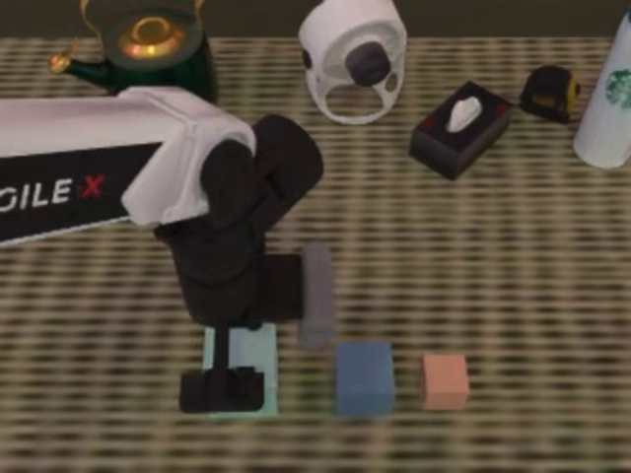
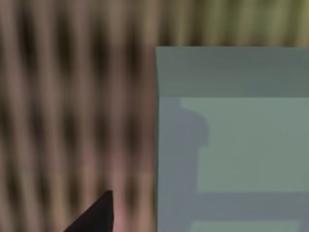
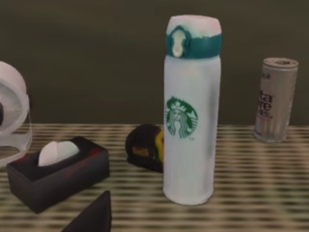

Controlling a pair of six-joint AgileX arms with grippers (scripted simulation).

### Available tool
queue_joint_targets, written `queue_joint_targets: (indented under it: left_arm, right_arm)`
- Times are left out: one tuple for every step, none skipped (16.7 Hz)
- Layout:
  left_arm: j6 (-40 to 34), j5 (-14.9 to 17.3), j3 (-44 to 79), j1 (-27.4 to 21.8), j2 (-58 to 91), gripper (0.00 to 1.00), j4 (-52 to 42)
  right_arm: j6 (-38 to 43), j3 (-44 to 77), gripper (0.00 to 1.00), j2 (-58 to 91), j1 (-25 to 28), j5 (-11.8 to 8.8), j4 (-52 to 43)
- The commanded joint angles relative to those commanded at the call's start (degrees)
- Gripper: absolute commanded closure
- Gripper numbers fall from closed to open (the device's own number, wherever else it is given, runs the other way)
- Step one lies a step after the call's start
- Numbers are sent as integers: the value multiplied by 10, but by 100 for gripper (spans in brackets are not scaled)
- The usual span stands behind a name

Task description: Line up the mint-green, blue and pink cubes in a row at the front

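Three cubes stand in a row near the front edge in the top view: the mint-green cube (image 1: 258, 379) at the left, the blue cube (image 1: 365, 377) in the middle, the pink cube (image 1: 445, 381) at the right. My left gripper (image 1: 222, 389) hangs straight over the mint-green cube and hides much of it. In the left wrist view that cube (image 2: 241, 145) fills the right half of the frame, and one dark fingertip (image 2: 96, 217) stands clear of its edge, so the jaws are open. My right gripper (image 3: 159, 227) is outside the top view; one fingertip (image 3: 94, 215) shows, and nothing is held.
Along the back stand a green teapot (image 1: 153, 49), a white round device (image 1: 353, 59), the black tissue box (image 1: 460, 128), a black tape measure (image 1: 550, 94) and a white bottle (image 1: 611, 89). A drinks can (image 3: 275, 99) stands beyond the bottle.
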Motion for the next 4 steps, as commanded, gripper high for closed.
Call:
queue_joint_targets:
  left_arm:
    - [0,0,14,1,-8,0,-24]
    - [0,0,26,3,-17,0,-41]
    - [-1,0,35,4,-23,0,-53]
    - [-1,0,39,4,-27,0,-58]
  right_arm:
    - [0,0,0,0,0,0,0]
    - [0,0,0,0,0,0,0]
    - [0,0,0,0,0,0,0]
    - [0,0,0,0,0,0,0]
